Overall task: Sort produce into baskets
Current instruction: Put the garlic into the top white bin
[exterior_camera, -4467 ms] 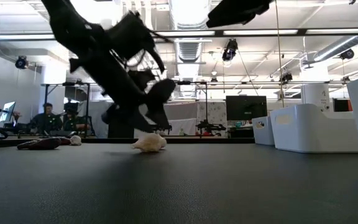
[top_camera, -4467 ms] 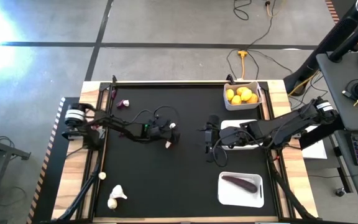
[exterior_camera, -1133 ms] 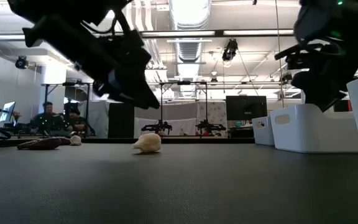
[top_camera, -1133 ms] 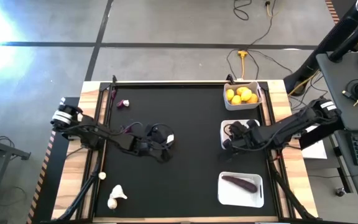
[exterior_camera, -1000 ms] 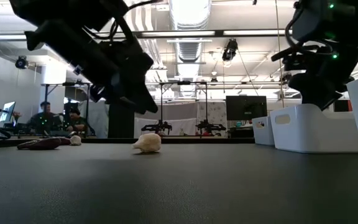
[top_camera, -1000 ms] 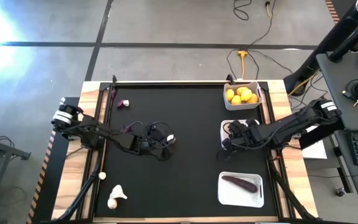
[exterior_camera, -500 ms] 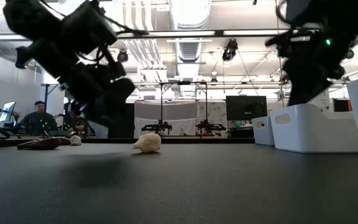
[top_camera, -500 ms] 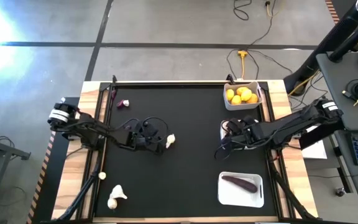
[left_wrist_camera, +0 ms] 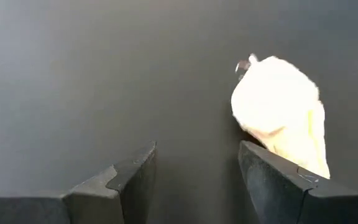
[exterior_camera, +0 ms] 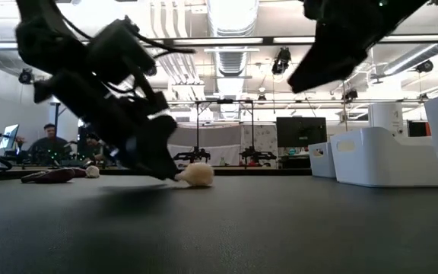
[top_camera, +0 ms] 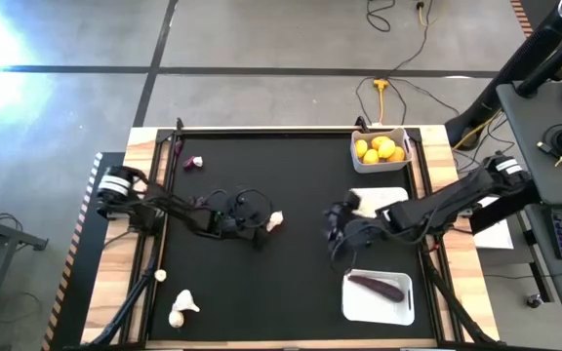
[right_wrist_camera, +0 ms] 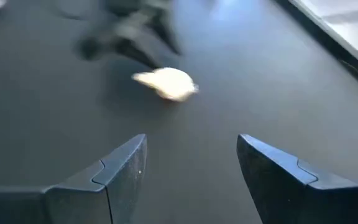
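Note:
A whitish garlic bulb (top_camera: 275, 220) lies on the black mat near the table's middle; it also shows in the low view (exterior_camera: 198, 175). My left gripper (top_camera: 258, 232) is open, low on the mat just left of the bulb, which sits off to one side of its fingers (left_wrist_camera: 278, 112). My right gripper (top_camera: 332, 234) is open and empty above the mat, right of the bulb, which lies ahead of it (right_wrist_camera: 166, 84). Three white baskets stand along the right: one with lemons (top_camera: 381, 148), a middle one (top_camera: 383, 198), one with an eggplant (top_camera: 377, 287). My left gripper is open, and one fingertip (left_wrist_camera: 272, 165) meets the garlic bulb's near side (left_wrist_camera: 284, 146) from the table's left, slanting down. The bulb is outside the gap between the fingers. It rests on the mat.
Two more whitish bulbs (top_camera: 181, 307) lie at the near left, on the mat. A small purple bit (top_camera: 195, 163) lies at the far left. The mat between the arms and toward the near edge is bare.
My right gripper has left the middle basket and gone toward the table's left, toward the garlic bulb. My left gripper rose a little, then came down beside the bulb. The bulb has slid a short way toward the table's right.

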### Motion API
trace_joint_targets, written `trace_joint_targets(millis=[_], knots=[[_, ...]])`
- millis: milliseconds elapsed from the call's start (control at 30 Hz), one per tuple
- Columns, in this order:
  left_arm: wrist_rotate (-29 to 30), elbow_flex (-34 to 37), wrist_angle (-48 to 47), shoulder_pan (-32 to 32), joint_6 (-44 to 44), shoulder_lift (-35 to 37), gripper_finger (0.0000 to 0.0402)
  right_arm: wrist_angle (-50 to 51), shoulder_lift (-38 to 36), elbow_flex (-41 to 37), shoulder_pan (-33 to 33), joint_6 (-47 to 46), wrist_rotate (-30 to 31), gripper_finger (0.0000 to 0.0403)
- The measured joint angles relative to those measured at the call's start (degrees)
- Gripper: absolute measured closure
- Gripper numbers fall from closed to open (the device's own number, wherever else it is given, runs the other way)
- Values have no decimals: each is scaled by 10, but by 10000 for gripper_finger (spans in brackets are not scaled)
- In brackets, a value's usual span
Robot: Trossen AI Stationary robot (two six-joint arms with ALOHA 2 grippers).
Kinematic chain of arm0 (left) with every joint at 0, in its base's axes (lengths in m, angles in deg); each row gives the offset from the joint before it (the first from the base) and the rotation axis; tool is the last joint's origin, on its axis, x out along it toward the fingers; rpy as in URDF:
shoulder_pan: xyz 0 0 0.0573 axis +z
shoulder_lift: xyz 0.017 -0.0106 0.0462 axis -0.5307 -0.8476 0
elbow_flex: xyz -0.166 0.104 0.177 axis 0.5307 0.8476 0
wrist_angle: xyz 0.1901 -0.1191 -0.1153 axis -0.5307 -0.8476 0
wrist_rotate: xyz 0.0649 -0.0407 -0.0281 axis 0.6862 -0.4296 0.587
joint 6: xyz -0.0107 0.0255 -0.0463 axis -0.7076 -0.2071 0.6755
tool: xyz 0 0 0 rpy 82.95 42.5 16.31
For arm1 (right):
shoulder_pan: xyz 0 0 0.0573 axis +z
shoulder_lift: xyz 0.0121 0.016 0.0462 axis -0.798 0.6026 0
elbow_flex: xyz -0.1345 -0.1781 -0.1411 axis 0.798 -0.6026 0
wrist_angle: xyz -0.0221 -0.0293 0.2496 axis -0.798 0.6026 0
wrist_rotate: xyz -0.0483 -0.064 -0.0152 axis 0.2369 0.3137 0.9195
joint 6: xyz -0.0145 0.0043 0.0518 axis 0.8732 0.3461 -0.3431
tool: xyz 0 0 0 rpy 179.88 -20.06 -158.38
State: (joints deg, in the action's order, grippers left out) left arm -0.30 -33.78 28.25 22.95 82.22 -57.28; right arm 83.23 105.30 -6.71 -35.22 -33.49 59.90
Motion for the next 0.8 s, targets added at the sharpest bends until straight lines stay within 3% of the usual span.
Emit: trace_joint_targets(millis=[200,367,600,800], knots=[[25,-76,7,-1,-32,-84,192,-151,98,0,-7,135,-37,159],[25,-126,7,0,-60,-119,192,-172,184,23,-22,199,-38,153],[8,-130,-15,-1,-76,-104,192,-174,267,69,-60,161,23,126],[33,-91,-122,-2,-30,-31,192,-179,323,124,-98,59,14,85]])
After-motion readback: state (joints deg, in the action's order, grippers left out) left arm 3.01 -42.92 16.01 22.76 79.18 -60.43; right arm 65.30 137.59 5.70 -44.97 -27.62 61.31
